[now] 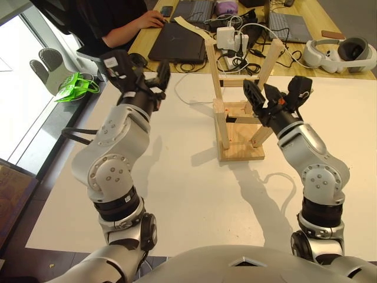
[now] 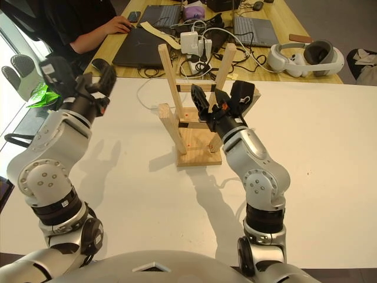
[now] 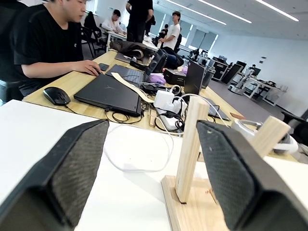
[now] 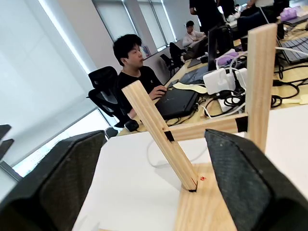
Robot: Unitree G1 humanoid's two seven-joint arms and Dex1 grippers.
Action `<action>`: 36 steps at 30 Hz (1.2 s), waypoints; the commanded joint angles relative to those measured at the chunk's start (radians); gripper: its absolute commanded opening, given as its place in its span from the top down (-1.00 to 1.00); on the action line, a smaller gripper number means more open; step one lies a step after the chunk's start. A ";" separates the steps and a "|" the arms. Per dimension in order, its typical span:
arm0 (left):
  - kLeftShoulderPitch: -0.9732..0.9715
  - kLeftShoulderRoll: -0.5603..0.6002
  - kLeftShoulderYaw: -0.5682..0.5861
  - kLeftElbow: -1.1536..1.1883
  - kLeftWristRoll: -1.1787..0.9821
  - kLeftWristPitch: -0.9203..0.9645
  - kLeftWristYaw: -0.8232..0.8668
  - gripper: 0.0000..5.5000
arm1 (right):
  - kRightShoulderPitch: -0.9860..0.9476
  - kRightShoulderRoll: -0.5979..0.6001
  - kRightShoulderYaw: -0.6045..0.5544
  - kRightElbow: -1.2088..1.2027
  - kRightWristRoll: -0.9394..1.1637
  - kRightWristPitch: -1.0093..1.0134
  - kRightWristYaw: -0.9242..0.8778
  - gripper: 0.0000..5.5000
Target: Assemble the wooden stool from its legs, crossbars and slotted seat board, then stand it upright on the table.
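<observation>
Pale wooden stool (image 1: pixel 219 118) stands inverted on the white worktop (image 1: pixel 177 194). Its square seat board (image 1: pixel 238 153) lies flat, with the legs (image 1: pixel 214 71) pointing up and joined by crossbars (image 1: pixel 232 83). Right tool (image 1: pixel 261 94): fingers apart, just beside the near right leg; contact cannot be confirmed. Left tool (image 1: pixel 154 78): fingers apart, empty, raised well left of the stool.

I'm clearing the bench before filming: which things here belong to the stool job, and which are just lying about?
Job: seat board, legs, crossbars, joined, upside down on the white table.
Lying about: laptops, white adapter, headset, mouse, on the desk behind.
</observation>
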 commanded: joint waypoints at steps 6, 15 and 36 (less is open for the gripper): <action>0.169 0.256 -0.109 -0.158 -0.102 0.179 -0.290 -0.22 | -0.039 -0.043 -0.016 0.053 -0.015 0.171 0.009 -0.40; 0.133 0.360 -0.164 -0.143 -0.068 0.097 -0.467 -0.22 | -0.060 -0.046 0.000 0.050 -0.052 0.201 0.054 -0.40; 0.054 0.266 -0.273 -0.116 -0.019 0.074 -0.499 -0.22 | -0.071 -0.035 0.005 0.048 -0.110 0.239 0.115 -0.40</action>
